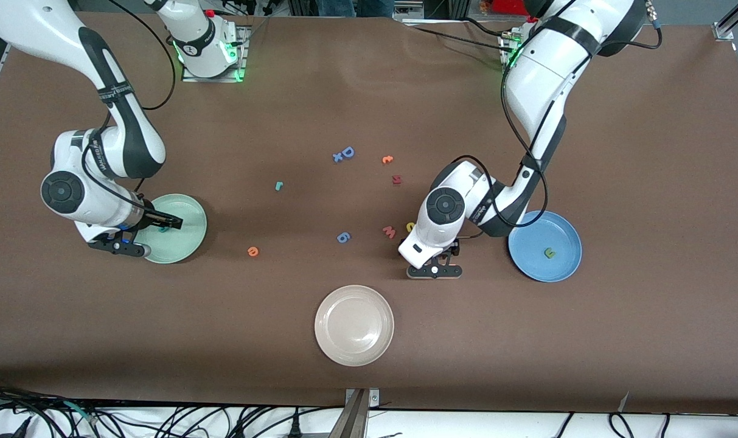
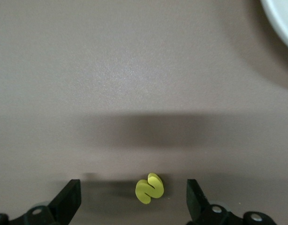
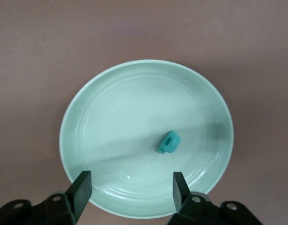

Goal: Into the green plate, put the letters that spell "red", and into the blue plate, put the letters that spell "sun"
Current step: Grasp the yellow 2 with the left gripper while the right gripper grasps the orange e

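Between the spread fingers of the left pincer [image 2: 133, 201], the yellow "s" [image 2: 150, 188] lies loose on the tabletop [image 2: 134, 70]. Over the green plate [image 3: 111, 117], the right pincer [image 3: 131, 186] gapes empty above the teal "d" [image 3: 168, 142]. Only the front view shows the "n" [image 1: 549, 252] in the blue plate [image 1: 527, 255].

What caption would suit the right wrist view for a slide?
Open right end effector above the round pale mint-green plate, a small teal foam letter lying inside.
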Action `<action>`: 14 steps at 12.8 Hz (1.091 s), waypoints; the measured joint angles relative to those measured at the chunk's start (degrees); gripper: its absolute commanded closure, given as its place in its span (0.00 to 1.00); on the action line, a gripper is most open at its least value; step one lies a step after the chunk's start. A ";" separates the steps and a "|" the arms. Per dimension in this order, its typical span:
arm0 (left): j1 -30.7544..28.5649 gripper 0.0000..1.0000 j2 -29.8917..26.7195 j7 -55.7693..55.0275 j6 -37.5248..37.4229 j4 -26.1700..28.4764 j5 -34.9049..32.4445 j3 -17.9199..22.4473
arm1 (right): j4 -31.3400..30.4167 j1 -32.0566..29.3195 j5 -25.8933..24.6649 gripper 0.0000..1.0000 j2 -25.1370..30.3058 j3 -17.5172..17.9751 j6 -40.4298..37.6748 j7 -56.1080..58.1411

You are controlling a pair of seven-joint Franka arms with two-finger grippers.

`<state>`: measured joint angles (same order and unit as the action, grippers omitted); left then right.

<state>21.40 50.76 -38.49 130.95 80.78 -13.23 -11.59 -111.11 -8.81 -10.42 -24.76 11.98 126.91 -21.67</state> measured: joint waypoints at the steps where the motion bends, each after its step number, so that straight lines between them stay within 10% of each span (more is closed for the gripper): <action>1: 0.01 0.09 0.31 0.00 0.12 0.00 0.00 0.02 | 0.50 1.34 0.00 0.22 -0.46 0.05 0.48 -2.58; 6: 0.01 0.47 0.55 0.00 0.44 -0.18 -0.04 0.14 | 7.71 8.10 0.00 0.22 -5.88 0.23 0.88 -14.44; 14: -0.06 0.45 0.56 -0.89 0.43 -0.18 0.82 0.13 | 20.79 14.93 0.00 0.23 -17.34 0.21 0.95 -23.49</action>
<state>21.34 51.32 -39.38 131.38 80.60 -12.41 -11.46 -90.33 6.12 -10.41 -42.10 12.20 127.86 -45.15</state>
